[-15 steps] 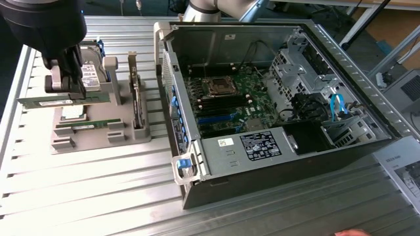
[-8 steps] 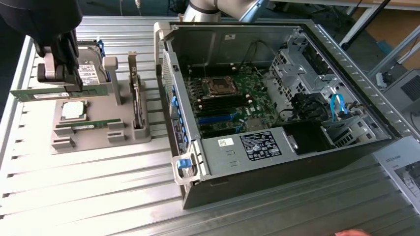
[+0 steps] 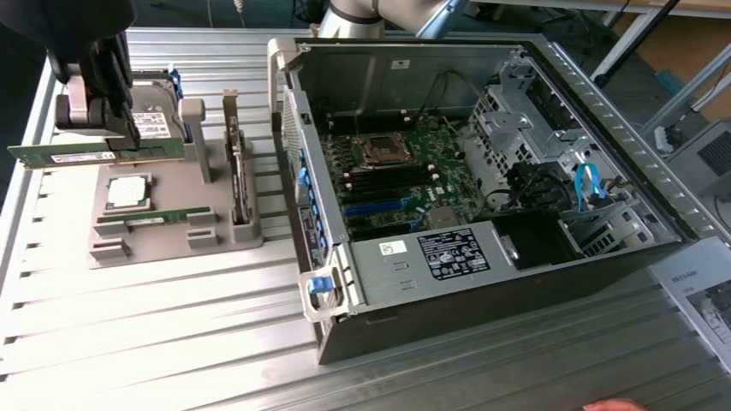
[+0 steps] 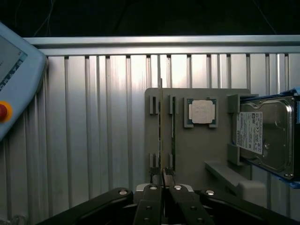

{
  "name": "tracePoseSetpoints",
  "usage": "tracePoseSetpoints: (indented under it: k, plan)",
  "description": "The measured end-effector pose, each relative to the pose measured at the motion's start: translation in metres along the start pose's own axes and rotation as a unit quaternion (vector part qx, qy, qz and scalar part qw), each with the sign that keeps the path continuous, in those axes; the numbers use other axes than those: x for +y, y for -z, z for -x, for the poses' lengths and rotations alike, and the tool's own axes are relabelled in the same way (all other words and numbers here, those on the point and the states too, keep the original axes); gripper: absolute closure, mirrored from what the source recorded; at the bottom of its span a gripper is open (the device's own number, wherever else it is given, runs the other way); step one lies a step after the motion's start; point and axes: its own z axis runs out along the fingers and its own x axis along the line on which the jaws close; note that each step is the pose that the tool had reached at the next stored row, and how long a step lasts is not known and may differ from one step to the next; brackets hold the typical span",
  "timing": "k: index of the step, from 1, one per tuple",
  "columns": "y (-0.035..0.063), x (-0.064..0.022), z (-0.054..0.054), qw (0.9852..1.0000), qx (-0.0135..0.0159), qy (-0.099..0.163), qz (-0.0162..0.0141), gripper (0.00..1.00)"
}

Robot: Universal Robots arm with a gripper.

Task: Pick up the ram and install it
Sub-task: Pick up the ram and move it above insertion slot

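I see the open computer case [image 3: 480,330] filling the centre and right of the exterior view, lying on the slatted aluminium table [image 3: 171,325]. Inside it are the motherboard [image 3: 400,163], with a bare processor socket [image 3: 383,150], and blue cables [image 3: 586,184]. In the left of that view, the grey holder tray [image 3: 171,193] carries a hard drive [image 3: 160,94] lying flat, an expansion card [image 3: 236,171] standing on edge, a silver processor [image 3: 128,193] and a second memory stick [image 3: 154,216]. At upper left the gripper [image 3: 115,130] is clamped on the ram [image 3: 98,154], which is held level above the tray. The wrist camera looks down the fingers [image 4: 152,187] and shows the ram edge-on, over the tray slots. It also shows a teach pendant [image 4: 14,79] with a red button on the table.
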Motion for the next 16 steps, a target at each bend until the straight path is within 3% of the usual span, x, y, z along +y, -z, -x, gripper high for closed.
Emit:
tracePoseSetpoints:
  k: [8,16]
  plan:
    - [0.0003,-0.0013,0.000,1.0000,0.0002,0.000,0.0002,0.88]
    - [0.0008,-0.0133,0.000,1.0000,0.0001,0.000,0.0002,0.88]
